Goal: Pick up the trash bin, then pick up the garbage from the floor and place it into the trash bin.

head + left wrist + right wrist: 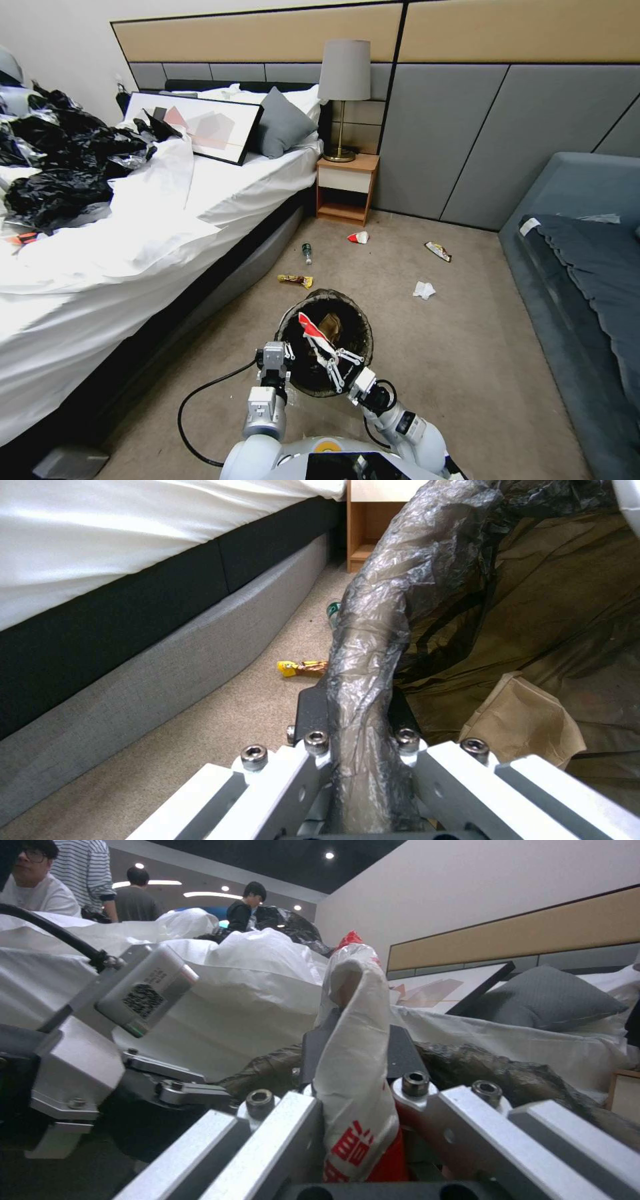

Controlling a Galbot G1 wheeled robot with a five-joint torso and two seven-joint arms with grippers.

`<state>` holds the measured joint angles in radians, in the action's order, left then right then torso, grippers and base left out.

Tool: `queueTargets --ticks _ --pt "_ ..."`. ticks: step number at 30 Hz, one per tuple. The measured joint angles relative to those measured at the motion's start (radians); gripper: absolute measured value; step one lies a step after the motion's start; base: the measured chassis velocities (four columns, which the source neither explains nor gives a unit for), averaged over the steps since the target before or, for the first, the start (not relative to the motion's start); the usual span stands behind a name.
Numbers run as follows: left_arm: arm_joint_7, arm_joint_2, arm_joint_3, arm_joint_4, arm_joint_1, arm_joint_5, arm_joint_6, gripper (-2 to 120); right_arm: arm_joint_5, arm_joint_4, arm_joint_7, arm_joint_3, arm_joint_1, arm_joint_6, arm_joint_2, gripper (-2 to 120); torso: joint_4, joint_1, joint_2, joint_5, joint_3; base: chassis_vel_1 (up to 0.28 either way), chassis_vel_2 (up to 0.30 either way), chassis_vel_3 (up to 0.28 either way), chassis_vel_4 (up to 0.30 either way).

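The trash bin (325, 301) with its dark liner is lifted close in front of me. My left gripper (287, 353) is shut on its left rim (373, 645). A tan paper piece (331, 325) lies inside the bin (527, 720). Over the bin's mouth, my right gripper (328, 361) is shut on a red-and-white wrapper (312, 331), which stands up between the fingers (357, 1040). On the carpet lie a yellow snack wrapper (295, 280) (303, 667), a small bottle (307, 252), another red-and-white wrapper (359, 237), a striped wrapper (438, 251) and a white tissue wad (423, 290).
The bed (167, 220) with white sheets and black bags (60, 160) runs along the left. A wooden nightstand (347, 190) with a lamp stands at the back and a grey sofa (587, 280) on the right. A black cable (200, 393) loops from my left wrist above the carpet.
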<state>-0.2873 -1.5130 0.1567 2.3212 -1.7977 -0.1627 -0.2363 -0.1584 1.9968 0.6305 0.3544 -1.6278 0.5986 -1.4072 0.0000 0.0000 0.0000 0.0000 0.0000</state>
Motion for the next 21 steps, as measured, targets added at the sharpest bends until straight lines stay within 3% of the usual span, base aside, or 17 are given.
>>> queueTargets --ticks 9,21 --pt "-0.001 -0.001 0.0 0.001 0.0 0.004 -0.005 0 0.01 -0.016 -0.03 0.02 0.006 0.0 -0.003 5 -0.0001 0.0 0.0 0.0 0.0 0.0 0.0 0.0 0.0" --pt "-0.002 0.002 0.0 0.002 0.002 0.008 -0.008 0 0.022 -0.013 -0.039 0.019 0.013 -0.001 -0.001 51 0.0 0.0 0.0 0.0 0.0 0.0 0.0 0.0 0.0"
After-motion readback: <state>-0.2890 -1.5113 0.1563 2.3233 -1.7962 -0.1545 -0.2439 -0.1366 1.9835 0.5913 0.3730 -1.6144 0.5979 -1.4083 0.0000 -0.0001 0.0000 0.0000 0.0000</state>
